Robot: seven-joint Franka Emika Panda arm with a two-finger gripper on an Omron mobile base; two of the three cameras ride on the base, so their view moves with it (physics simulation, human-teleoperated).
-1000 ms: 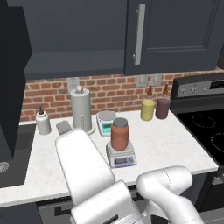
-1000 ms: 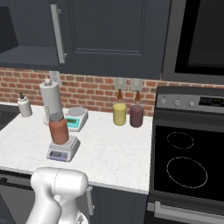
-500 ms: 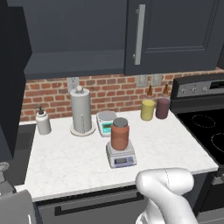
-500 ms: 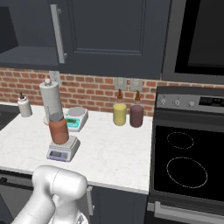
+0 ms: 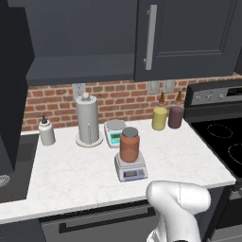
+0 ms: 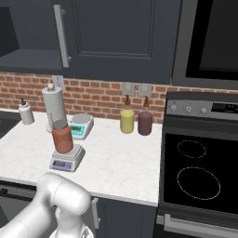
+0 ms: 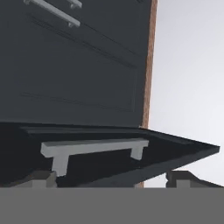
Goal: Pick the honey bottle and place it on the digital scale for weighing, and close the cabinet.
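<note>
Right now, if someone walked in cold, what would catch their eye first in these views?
Probably the reddish-brown honey bottle with its grey lid, standing upright on the low light-grey digital scale mid-counter. Next, the dark charcoal upper cabinet: its left door swung open, its right door shut. In the hand view, that open door's silver bar handle lies just ahead of the open gripper.

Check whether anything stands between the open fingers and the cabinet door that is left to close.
Nothing visible does. In the hand view the open cabinet door and its silver handle lie directly ahead of the fingers, with no object between. The honey bottle already stands on the digital scale.
</note>
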